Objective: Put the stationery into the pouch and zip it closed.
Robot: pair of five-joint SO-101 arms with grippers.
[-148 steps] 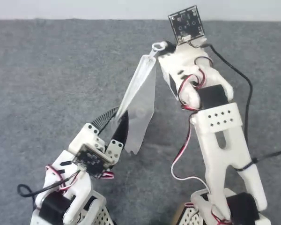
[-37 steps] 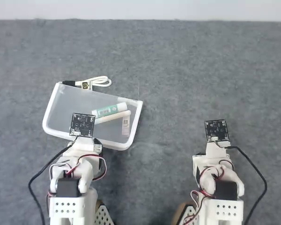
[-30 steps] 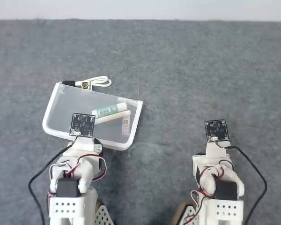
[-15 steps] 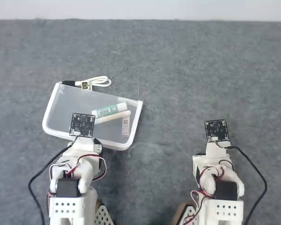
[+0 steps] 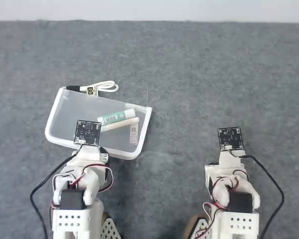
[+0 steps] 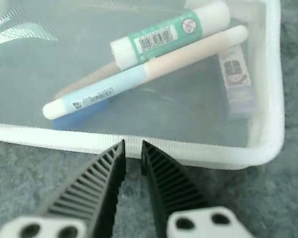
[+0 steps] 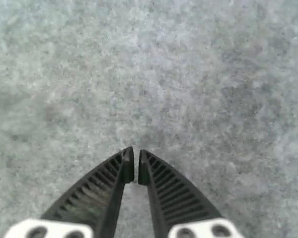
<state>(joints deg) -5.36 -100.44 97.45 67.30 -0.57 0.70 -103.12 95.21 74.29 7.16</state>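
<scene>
The translucent pouch [image 5: 70, 112] with a white border lies flat on the grey mat at the left, its white pull strap [image 5: 103, 87] at the far edge. Inside it lie a green-labelled glue stick [image 6: 169, 34], a pastel pen [image 6: 144, 72], a small eraser [image 6: 236, 74] and a blue item [image 6: 79, 110]. My left gripper [image 6: 132, 148] hovers just short of the pouch's near border [image 6: 198, 157], shut with nothing between its fingers. The left arm [image 5: 84, 164] is folded back on the near side of the pouch. My right gripper [image 7: 135, 166] is shut over bare mat, and the right arm [image 5: 230, 169] is folded back at the right.
Grey carpet-like mat [image 5: 214, 74] covers the whole table, open across the middle and right. A pale wall strip [image 5: 149, 10] runs along the far edge.
About five seconds ago both arms held the pouch up in the air. Now it lies flat on the mat and both arms are folded back. Over the last second nothing moved.
</scene>
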